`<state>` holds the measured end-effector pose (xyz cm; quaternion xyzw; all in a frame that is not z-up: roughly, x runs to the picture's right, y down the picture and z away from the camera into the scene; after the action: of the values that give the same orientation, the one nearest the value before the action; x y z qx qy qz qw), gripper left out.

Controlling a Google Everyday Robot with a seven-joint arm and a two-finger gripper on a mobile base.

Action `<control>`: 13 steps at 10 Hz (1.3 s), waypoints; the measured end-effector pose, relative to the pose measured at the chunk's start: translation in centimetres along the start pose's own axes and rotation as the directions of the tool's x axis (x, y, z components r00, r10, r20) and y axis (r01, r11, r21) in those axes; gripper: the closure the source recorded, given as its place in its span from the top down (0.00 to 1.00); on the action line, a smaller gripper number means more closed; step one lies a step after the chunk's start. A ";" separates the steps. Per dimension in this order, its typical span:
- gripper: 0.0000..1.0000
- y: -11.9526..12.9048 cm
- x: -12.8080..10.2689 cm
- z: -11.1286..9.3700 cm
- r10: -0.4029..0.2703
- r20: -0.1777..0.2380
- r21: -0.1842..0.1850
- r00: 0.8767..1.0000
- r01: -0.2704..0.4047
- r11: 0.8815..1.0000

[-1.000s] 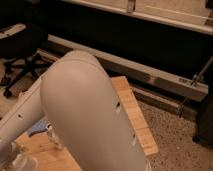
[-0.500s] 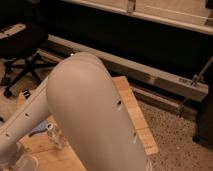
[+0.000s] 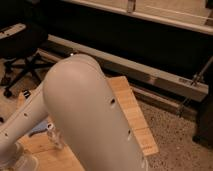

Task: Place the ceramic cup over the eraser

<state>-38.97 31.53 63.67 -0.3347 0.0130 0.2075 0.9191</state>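
View across a wooden table with the robot's white arm filling the foreground. The thick, rounded upper segment of the arm covered the middle of the table from the near edge almost to the far edge. A slimmer segment ran from it down toward the near left corner, ending at a pale joint at the bottom left of the view. The gripper did not show. It lay beyond that joint, outside the view, partly open and closing, and whether it was grasping anything could not be told. Neither the ceramic cup nor the eraser could be made out; the arm hid most of the tabletop. Under the slimmer segment, near the left edge, part of a flat blue pad showed, with a clear bottle just beside it toward the near edge. Bare planks were visible along the right edge and at the far right corner. Past the far edge stood a dark office chair and a long metal rail above speckled floor.
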 end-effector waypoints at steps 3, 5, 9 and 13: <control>0.02 -0.1 -0.4 -0.3 0.002 -0.010 0.006 1.000 -0.002 1.000; 0.00 -1.4 -1.4 -2.3 0.030 0.005 0.031 1.000 -0.030 0.999; 0.00 -7.2 -5.9 -10.9 0.073 0.093 0.133 0.993 -0.085 0.987; 0.00 -12.9 -11.3 -17.9 0.091 0.143 0.259 0.986 -0.126 0.958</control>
<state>-42.20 7.31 59.46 -0.1924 -0.0003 0.2754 0.9419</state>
